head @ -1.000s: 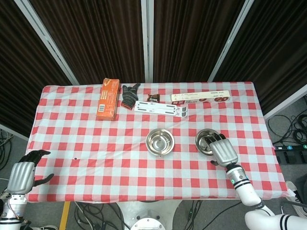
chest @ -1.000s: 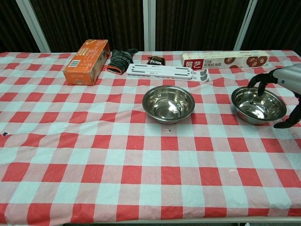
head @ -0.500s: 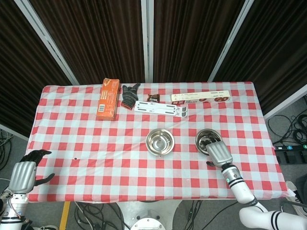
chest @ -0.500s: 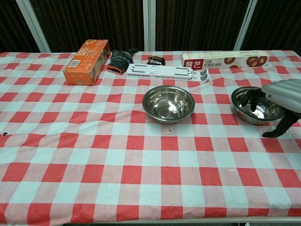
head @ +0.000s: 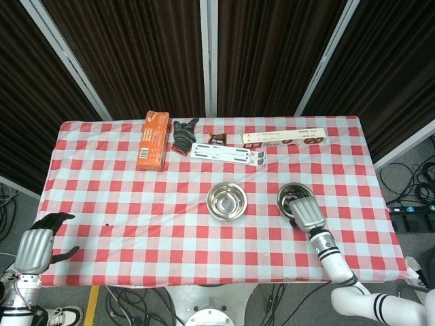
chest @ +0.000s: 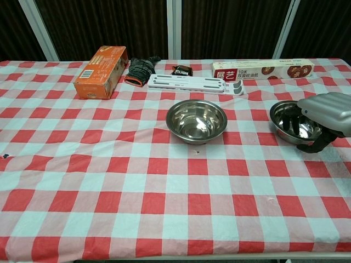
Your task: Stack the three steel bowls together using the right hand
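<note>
Two steel bowls show on the checked cloth. One bowl [head: 226, 201] [chest: 196, 120] stands upright at the table's middle. The other bowl [head: 287, 193] [chest: 281, 117] sits to its right, partly covered by my right hand [head: 306, 214] [chest: 324, 112]. That hand's fingers reach down inside the bowl's near right rim and the thumb is just outside the outer wall, not yet pinching the rim. The bowl still rests on the cloth. I cannot tell if a third bowl is nested inside it. My left hand [head: 35, 246] hangs off the table's front left corner, holding nothing, fingers apart.
Along the far edge lie an orange carton [head: 152, 140] [chest: 101, 64], a dark glove [head: 183, 133] [chest: 141, 68], a small dark packet [head: 216, 138] [chest: 182, 70], a white slotted strip [head: 228, 153] [chest: 194, 84] and a long foil box [head: 285, 138] [chest: 263, 69].
My right hand moved down over the right bowl; its fingers went inside the rim and the thumb closed toward the bowl's outer wall. The bowls stayed put.
</note>
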Controlling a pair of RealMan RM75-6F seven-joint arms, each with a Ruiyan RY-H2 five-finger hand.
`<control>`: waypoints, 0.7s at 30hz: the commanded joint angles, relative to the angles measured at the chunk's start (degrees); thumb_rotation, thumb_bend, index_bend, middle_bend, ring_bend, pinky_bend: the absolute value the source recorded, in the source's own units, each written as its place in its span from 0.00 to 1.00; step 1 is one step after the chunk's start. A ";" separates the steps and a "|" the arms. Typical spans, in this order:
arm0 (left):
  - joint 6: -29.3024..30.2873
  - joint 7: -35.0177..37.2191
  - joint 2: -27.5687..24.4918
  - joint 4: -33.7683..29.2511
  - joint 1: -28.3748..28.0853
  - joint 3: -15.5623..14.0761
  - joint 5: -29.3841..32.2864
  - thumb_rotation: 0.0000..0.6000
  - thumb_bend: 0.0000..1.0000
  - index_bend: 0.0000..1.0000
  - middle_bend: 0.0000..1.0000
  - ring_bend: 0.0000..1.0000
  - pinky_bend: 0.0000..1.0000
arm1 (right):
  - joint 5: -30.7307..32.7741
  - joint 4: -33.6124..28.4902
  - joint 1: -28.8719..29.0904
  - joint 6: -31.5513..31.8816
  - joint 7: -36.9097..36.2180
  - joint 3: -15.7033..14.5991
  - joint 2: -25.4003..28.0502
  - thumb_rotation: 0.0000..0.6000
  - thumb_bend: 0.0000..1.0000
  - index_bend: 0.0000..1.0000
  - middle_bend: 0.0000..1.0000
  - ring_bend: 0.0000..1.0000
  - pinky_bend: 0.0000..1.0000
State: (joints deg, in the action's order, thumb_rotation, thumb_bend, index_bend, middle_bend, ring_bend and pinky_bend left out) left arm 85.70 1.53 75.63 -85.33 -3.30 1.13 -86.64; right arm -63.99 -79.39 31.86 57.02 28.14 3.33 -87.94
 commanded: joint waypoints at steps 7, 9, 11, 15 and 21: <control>-0.15 -0.20 0.11 0.01 -0.11 0.02 0.14 1.00 0.12 0.34 0.38 0.26 0.34 | 0.54 1.72 -0.09 -0.46 -0.26 0.25 -1.36 1.00 0.31 0.51 0.52 0.40 0.50; -0.17 -0.20 0.16 0.06 -0.13 -0.01 0.11 1.00 0.12 0.34 0.38 0.26 0.34 | 0.80 1.94 -0.08 -0.67 -0.42 0.39 -1.57 1.00 0.33 0.54 0.53 0.42 0.53; -0.16 -0.17 0.18 0.09 -0.12 -0.03 0.12 1.00 0.12 0.34 0.38 0.26 0.34 | 0.94 2.22 -0.14 -0.75 -0.57 0.45 -1.74 1.00 0.34 0.57 0.55 0.44 0.55; -0.21 -0.05 0.19 0.21 -0.12 -0.05 0.20 1.00 0.12 0.34 0.38 0.26 0.34 | 1.26 2.56 -0.21 -1.20 -0.46 0.31 -1.80 1.00 0.36 0.62 0.59 0.48 0.60; -0.25 0.09 0.13 0.15 -0.15 -0.05 0.24 1.00 0.12 0.34 0.38 0.26 0.34 | 1.36 2.30 -0.38 -1.07 -0.34 0.35 -1.63 1.00 0.38 0.65 0.62 0.51 0.63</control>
State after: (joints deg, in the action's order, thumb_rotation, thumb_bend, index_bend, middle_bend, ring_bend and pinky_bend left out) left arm 85.44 1.62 75.76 -85.18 -3.45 1.08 -86.40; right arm -62.60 -77.06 31.50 55.92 27.82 3.67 -89.60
